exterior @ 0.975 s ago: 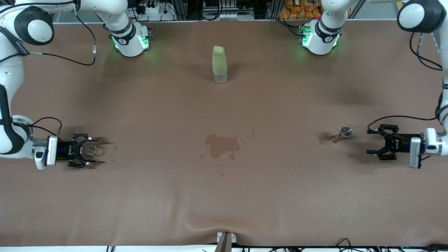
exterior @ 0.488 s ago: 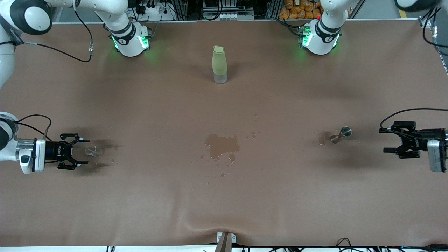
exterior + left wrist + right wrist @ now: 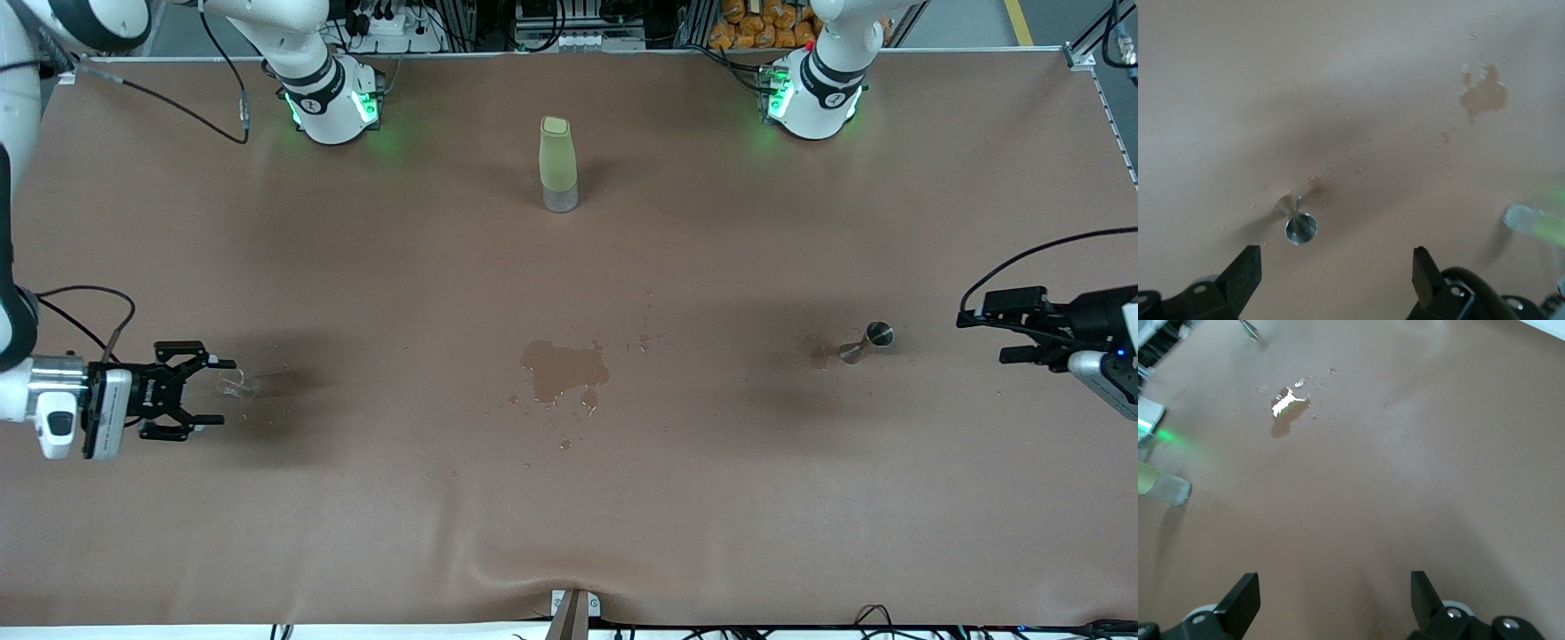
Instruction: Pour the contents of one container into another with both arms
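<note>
The tiny clear glass measuring cup (image 3: 236,382) stands on the brown table toward the right arm's end. My right gripper (image 3: 222,391) is open, raised well above the table and clear of it, with nothing between its fingers; the cup does not show in the right wrist view, where the right gripper (image 3: 1333,597) frames only bare table. The steel jigger (image 3: 867,342) stands toward the left arm's end, next to a wet patch. My left gripper (image 3: 982,338) is open and well apart from it. In the left wrist view the jigger (image 3: 1300,228) shows its round rim ahead of the open left gripper (image 3: 1335,270).
A tall pale-green bottle (image 3: 557,164) with a clear base stands mid-table, close to the robots' bases. A spilled puddle (image 3: 564,369) with scattered drops darkens the middle of the table. A cable loops by each wrist.
Both grippers have drawn back toward their ends of the table. The right gripper's open fingers were around the glass cup and now stand clear of it. Cup and jigger have not moved.
</note>
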Robot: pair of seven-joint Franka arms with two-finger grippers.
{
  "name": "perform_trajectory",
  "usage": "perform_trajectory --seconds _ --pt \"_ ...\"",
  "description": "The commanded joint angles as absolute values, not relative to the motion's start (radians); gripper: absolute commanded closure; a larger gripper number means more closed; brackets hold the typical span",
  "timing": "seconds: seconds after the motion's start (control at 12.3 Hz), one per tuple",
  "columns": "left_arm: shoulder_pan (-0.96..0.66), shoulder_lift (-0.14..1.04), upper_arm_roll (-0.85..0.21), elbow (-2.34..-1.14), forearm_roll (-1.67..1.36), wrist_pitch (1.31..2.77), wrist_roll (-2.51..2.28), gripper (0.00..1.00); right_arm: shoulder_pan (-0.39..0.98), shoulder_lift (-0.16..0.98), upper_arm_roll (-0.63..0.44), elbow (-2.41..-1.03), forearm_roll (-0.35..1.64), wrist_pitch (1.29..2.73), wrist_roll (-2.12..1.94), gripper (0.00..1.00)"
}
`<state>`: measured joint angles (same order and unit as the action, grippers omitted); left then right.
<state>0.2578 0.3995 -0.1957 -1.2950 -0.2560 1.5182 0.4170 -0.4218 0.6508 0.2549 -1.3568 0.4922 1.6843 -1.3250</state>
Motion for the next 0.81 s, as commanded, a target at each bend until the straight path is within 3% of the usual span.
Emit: perform_trajectory --seconds 0.0,0.24,0.49,0.73 --pt "0.201 0.312 -0.187 -1.345 -0.199 1.537 0.226 0.0 -0.382 0.51 0.245 -1.449 0.385 1.703 -1.159 0.0" --pt "0.112 0.258 -0.195 -1.35 -0.06 1.508 0.027 0.0 -0.354 0.402 0.239 -1.515 0.332 1.709 -1.034 0.0" --pt "0.095 0.22 -0.228 -1.351 -0.034 1.456 -0.231 0.0 -0.16 0.276 0.039 -1.607 0.284 1.724 -0.945 0.0" --pt "0.107 0.177 -0.288 -1.356 0.034 1.436 -0.307 0.0 -0.072 0.198 -0.055 -1.641 0.218 1.712 -0.817 0.0"
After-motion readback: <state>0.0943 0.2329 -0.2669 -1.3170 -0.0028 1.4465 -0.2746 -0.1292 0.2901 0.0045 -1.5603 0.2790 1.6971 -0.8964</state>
